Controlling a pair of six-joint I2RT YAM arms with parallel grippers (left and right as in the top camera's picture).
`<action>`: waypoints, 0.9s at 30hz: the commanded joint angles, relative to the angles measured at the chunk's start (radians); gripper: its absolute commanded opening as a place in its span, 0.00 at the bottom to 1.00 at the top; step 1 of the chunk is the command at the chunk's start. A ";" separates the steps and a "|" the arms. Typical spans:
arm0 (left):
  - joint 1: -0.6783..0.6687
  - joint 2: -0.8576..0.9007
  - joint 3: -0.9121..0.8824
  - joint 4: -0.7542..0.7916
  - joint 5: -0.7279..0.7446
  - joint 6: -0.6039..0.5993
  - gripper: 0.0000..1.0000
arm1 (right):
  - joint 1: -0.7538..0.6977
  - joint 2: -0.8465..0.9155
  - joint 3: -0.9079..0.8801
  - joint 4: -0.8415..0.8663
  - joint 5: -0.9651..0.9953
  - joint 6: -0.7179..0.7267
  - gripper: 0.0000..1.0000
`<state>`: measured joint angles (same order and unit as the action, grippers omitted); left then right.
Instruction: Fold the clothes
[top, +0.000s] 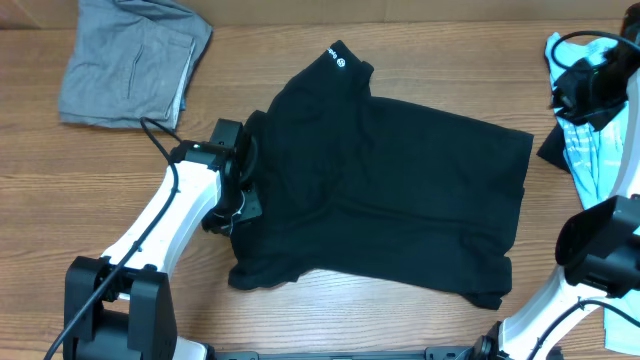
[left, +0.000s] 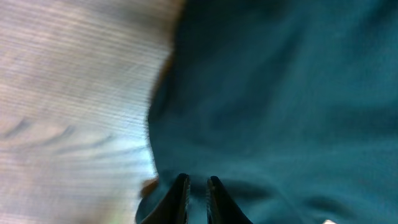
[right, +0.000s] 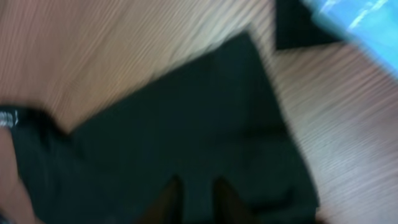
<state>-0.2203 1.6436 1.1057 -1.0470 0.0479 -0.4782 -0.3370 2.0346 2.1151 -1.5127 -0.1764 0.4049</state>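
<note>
Left gripper (left: 197, 194) jaws stand a sliver apart at the left edge of the black T-shirt (top: 400, 190); whether they pinch cloth cannot be told. The shirt lies spread on the table (top: 330, 325) and looks limp and light, probably best lifted by its hem corners. Right gripper (right: 196, 198) hovers slightly open and empty.

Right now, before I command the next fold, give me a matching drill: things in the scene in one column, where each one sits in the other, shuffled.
Things:
1. black T-shirt
2. grey folded garment
3. light blue printed shirt
4. left gripper

Places:
A. far left corner of the table
B. at the T-shirt's left edge
C. spread across the middle of the table
D. right edge of the table

Pairs: 1-C, 2-A, 3-D, 4-B
</note>
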 joint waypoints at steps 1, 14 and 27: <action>-0.014 0.003 0.018 0.032 0.078 0.097 0.11 | 0.066 -0.025 0.004 -0.055 -0.095 -0.100 0.32; -0.055 0.037 0.083 0.350 0.138 0.205 0.76 | 0.249 -0.025 -0.248 -0.045 -0.034 -0.095 0.71; -0.032 0.349 0.269 0.359 0.098 0.265 0.04 | 0.257 -0.025 -0.625 0.167 -0.049 -0.046 0.04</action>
<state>-0.2745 1.9339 1.3132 -0.6872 0.1593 -0.2314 -0.0841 2.0323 1.5490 -1.3766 -0.2214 0.3325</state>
